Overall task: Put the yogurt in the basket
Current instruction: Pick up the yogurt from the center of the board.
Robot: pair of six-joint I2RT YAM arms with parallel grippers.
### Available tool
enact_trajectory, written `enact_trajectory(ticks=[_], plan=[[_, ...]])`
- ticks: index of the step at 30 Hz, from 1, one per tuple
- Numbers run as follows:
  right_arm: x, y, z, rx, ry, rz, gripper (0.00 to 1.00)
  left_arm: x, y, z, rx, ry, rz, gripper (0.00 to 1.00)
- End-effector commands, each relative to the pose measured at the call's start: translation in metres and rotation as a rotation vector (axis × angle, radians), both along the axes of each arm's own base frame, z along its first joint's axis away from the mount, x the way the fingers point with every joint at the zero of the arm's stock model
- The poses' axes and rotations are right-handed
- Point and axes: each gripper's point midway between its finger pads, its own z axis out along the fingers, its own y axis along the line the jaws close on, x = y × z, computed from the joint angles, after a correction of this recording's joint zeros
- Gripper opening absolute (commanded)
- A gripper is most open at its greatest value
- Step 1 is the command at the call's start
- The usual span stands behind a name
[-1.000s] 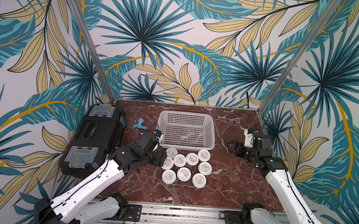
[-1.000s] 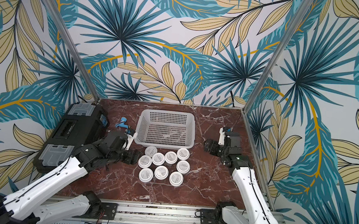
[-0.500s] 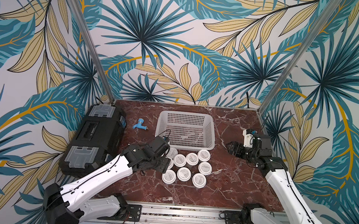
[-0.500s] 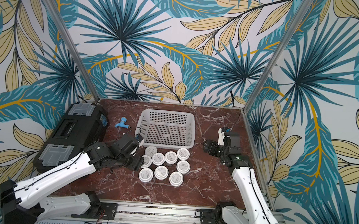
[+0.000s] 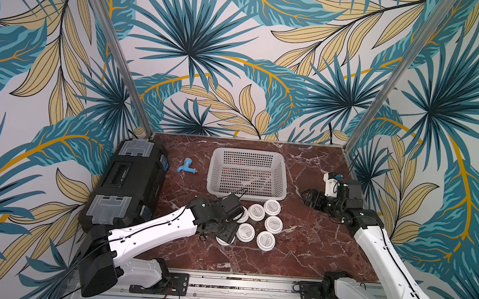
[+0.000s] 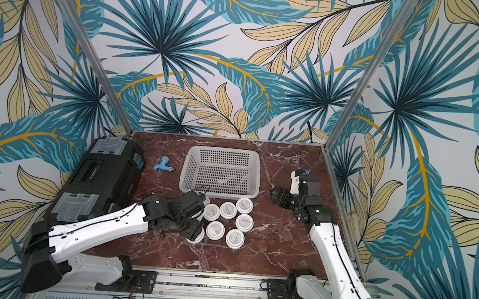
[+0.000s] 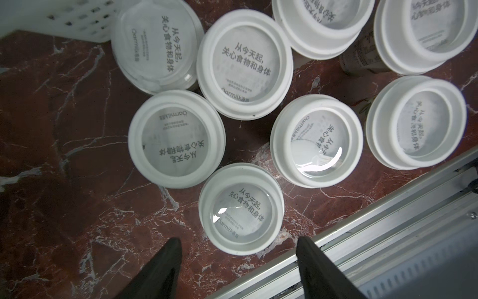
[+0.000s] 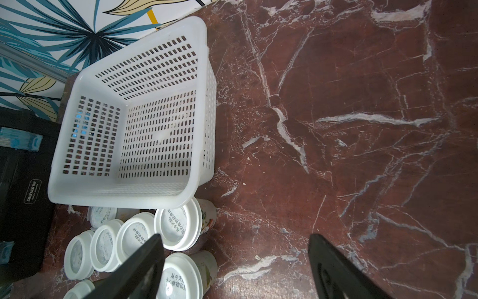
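None of the yogurt cups [image 5: 273, 224] has reached the basket, so the whole job is left, and by my judgement the first pick is only being lined up. Nearest the front rail, the left gripper [image 7: 238, 239] hangs over the nearest cup [image 7: 241, 208], at the front-left corner of the bunch. Its black fingers stand apart, wider than the lid and clear of it, gripping nothing.

Behind that cup the others stand upright on the marble tabletop [image 5: 297, 261], bunched close, many touching. Eight lids can be counted in the left wrist view. The top views show one more at the back right of the bunch, so nine is my reckoning, though the left arm hides some from above.

Farther back and off to the right, the right gripper [image 5: 307, 196] hovers with its jaws spread wide and empty, well apart from the cups. Just behind the bunch sits one basket [image 5: 248, 151], white and perforated, with nothing in it. To its left lie one blue fitting [image 5: 186, 166] and one black toolbox [image 5: 132, 177], neither part of the job.
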Motion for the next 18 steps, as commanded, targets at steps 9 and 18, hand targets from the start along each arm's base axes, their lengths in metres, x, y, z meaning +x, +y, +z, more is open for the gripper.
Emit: enact_trajectory(ticks=[9, 18], plan=[[-0.002, 0.003, -0.002, -0.001, 0.007, 0.023, 0.91, -0.013, 0.001, -0.018, -0.016, 0.064, 0.018, 0.74], [-0.003, 0.004, -0.001, 0.001, 0.002, 0.027, 0.91, -0.015, -0.003, -0.028, -0.020, 0.085, 0.013, 0.70]])
